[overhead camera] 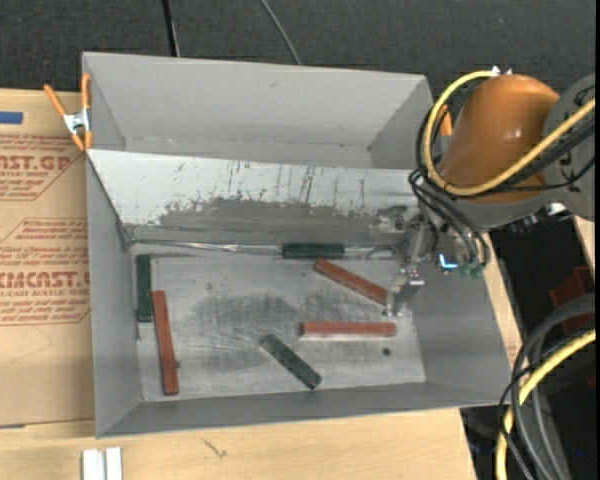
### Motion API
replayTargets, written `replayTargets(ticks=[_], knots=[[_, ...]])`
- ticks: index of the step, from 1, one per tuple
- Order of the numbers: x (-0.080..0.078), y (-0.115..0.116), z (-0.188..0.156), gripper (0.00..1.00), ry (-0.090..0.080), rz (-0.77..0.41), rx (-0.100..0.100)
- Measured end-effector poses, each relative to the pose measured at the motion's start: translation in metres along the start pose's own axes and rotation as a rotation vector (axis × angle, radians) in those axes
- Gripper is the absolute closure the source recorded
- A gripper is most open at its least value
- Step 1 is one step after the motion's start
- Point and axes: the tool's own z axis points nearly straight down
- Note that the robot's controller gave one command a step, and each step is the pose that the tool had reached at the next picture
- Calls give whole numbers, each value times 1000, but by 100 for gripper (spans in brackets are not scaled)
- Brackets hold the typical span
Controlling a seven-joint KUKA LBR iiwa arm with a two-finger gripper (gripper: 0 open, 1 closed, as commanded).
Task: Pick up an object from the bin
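My gripper [403,296] hangs low at the right side of the bin floor. It stands just past the right end of a tilted red bar [351,280] and just above the right end of a second red bar [347,329] that lies flat. Whether it touches either bar I cannot tell. A dark green bar [314,251] lies along the back wall to the gripper's left. Another dark green bar [290,361] lies slanted near the front, left of the flat red one.
At the far left a long red bar [164,342] and a dark green bar [142,288] lie side by side along the wall. The arm with its orange cover and cables hangs over the bin's right rim.
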Motion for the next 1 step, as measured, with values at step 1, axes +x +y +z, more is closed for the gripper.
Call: replayTargets(ticks=[1], knots=[[0,0,0,0,0,0,0]])
